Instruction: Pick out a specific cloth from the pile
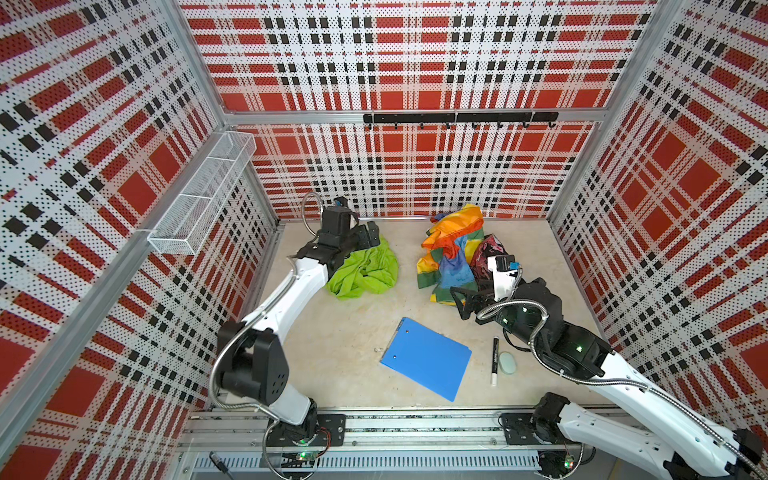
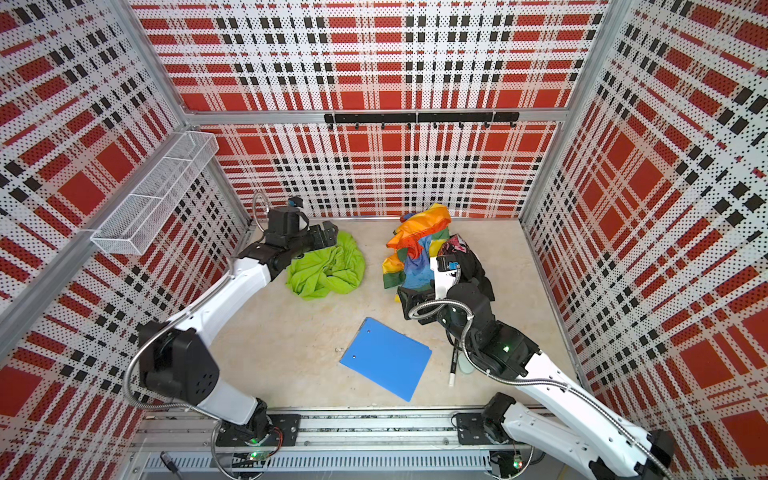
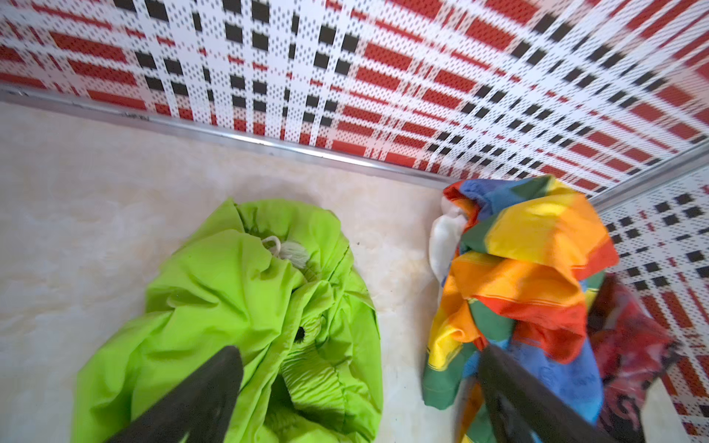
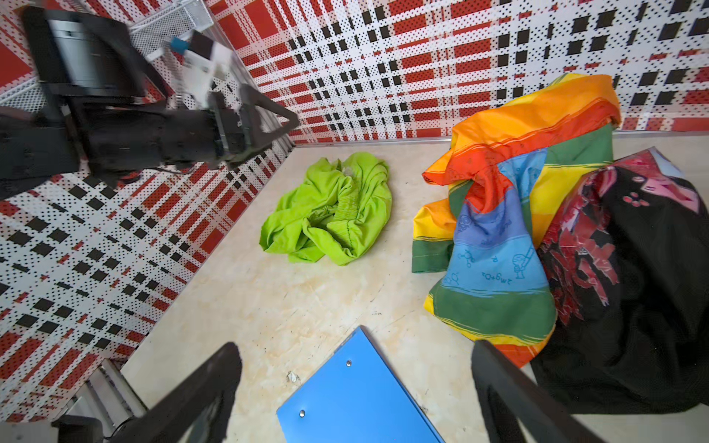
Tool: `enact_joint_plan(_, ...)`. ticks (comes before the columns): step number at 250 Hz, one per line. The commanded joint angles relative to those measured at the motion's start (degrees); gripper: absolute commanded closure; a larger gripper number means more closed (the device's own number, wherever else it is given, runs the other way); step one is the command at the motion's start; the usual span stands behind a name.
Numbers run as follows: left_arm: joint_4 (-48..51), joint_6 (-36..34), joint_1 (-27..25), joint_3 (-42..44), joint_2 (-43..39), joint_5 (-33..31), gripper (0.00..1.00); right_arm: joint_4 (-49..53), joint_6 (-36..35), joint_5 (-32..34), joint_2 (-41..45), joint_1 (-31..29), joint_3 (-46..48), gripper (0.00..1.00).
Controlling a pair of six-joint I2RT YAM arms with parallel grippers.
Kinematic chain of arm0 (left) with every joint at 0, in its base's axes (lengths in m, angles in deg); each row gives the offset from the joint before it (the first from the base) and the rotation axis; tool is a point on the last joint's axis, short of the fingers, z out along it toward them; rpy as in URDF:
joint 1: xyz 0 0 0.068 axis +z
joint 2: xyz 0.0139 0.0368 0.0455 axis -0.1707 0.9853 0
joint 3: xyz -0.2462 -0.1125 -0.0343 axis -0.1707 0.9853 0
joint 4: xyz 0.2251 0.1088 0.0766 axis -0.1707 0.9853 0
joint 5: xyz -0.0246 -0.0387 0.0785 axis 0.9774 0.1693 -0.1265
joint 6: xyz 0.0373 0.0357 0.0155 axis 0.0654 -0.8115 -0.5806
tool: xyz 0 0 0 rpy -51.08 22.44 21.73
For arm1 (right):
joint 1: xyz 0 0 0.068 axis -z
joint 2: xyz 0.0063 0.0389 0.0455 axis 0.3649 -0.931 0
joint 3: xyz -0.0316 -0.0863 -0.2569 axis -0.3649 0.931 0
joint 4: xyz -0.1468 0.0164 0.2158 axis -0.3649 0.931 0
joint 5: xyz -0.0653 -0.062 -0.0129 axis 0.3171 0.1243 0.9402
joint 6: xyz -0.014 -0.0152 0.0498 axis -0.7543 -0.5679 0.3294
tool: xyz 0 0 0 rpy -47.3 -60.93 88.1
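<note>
right gripper [image 4: 355, 347] jaws spread, near blue clipboard [image 4: 356, 399] bottom centre; left gripper [image 3: 358, 351] spread too over the cloth [image 3: 230, 307], the pile [image 3: 518, 287] apart at right.

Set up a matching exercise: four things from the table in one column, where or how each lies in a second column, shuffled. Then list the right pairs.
1. lime-green cloth
2. rainbow-striped cloth
3. blue clipboard
4. black marker

A. beside a pale oval object
B. bunched alone, touching no other cloth
C. flat, nearest the front rail
D. heaped against the black printed garment

Pairs: 1-B, 2-D, 3-C, 4-A
</note>
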Motion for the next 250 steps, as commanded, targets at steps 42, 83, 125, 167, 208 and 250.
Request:
enact_joint_plan(42, -8.61, -1.2, 5.42, 19.43, -15.7, -1.17, 0.01, 1.45, -2.22, 8.29, 1.28, -0.08, 0.0, 0.0)
enact_joint_plan(83, -17.13, -0.93, 13.5, 31.99, -21.69, 0.68, 0.01, 1.25, -2.36, 12.47, 1.76, 0.08, 1.73, 0.0)
enact_joint_plan(125, -34.43, -6.97, 13.82, 45.89, -24.97, -4.9, 0.01, -1.11, -4.83, 14.29, 2.6, 1.74, 4.51, 0.0)
enact_joint_plan(167, -42.22, -15.31, 11.4, 49.41, -20.0, -10.49, 0.01, -4.35, -6.63, 12.26, 3.06, 7.31, 7.68, 0.0)
enact_joint_plan(208, -55.36, -20.6, 10.2, 52.78, -13.22, -13.69, 0.01, -5.35, -8.72, 12.48, 2.0, 12.03, 8.25, 0.0)
enact_joint_plan(250, -69.22, -22.63, 10.26, 56.08, -5.21, -13.97, 0.01, -6.46, -9.84, 10.85, -1.49, 16.2, 8.05, 0.0)
